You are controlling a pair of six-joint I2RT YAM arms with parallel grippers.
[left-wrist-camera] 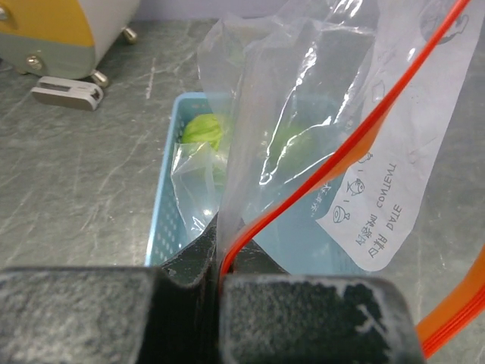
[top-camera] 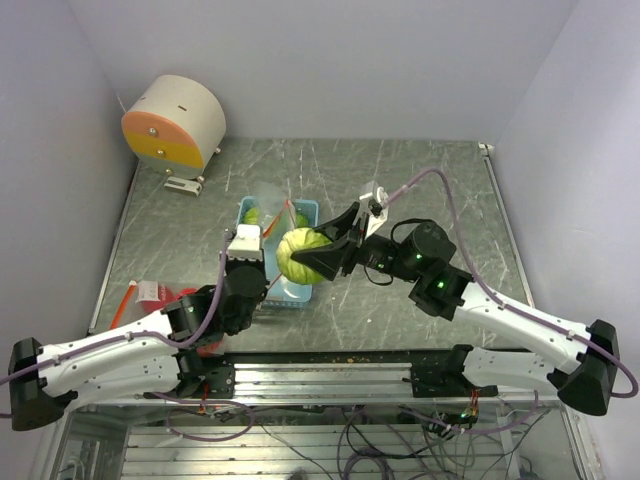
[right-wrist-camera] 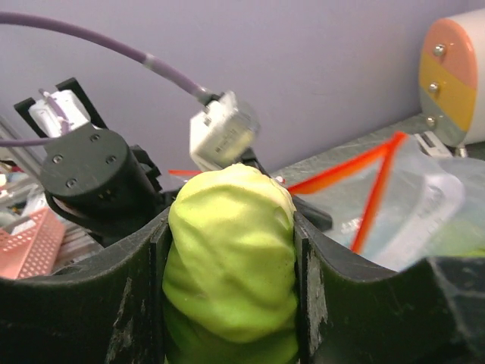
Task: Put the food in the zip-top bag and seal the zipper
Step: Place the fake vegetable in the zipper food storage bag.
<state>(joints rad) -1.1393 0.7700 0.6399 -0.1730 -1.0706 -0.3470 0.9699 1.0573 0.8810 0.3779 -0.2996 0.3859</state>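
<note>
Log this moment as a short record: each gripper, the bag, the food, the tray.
left gripper: shut, pinching the zip-top bag at its orange zipper
right gripper: closed around a green cabbage piece, held over the tray
bag: mouth open, standing up from the light blue tray
other food: two green pieces at the tray's far end; whether they are inside the bag, cannot tell

From above, the green cabbage head [top-camera: 303,255] covers a good chunk of the light blue tray [top-camera: 246,205], and the clear zip-top bag [left-wrist-camera: 303,106] partly shows there. Through the plastic the green pieces [left-wrist-camera: 203,130] in the tray are just blurry blobs, can't tell which kind, and the bag runs off the left wrist view's top and right edges.
</note>
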